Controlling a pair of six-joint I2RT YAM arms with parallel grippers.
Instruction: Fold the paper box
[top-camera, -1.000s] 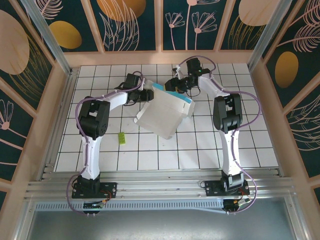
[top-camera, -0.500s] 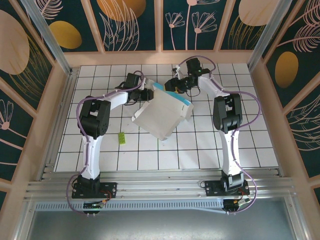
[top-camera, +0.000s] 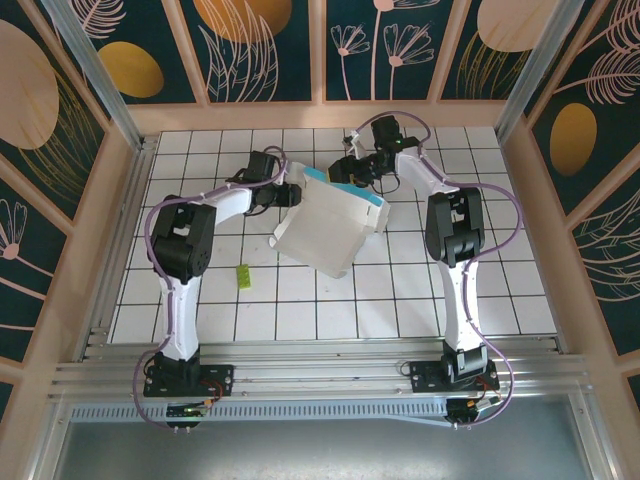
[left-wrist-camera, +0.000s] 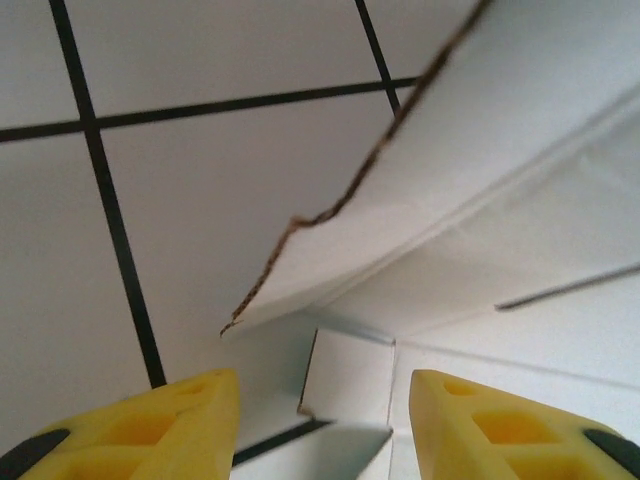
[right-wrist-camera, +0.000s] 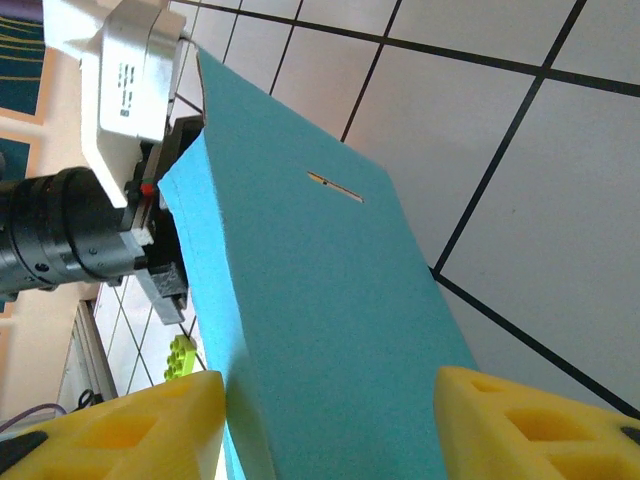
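The paper box (top-camera: 322, 228) lies tilted mid-table, whitish face up, with a cyan strip along its far right edge. My right gripper (top-camera: 340, 172) is at the box's far corner. In the right wrist view its yellow fingers (right-wrist-camera: 120, 425) sit at both sides of a cyan panel of the paper box (right-wrist-camera: 320, 300) that fills the gap, but the right gripper (right-wrist-camera: 330, 430) is part open, not shut on it. My left gripper (top-camera: 288, 193) is at the box's far left edge. The left gripper (left-wrist-camera: 325, 420) is open, and a small white flap (left-wrist-camera: 350, 375) lies between its fingers untouched. A raised white panel (left-wrist-camera: 480, 190) arches above it.
A small yellow-green brick (top-camera: 242, 277) lies on the white tiled table (top-camera: 480, 290) left of the box, and the same brick (right-wrist-camera: 180, 355) shows past the cyan panel. Wooden walls surround the table. The left arm's wrist camera (right-wrist-camera: 130, 70) is close behind the cyan panel.
The box's near corner swung a little to the left and came back. The left arm's elbow shifted slightly left. The right arm has not moved.
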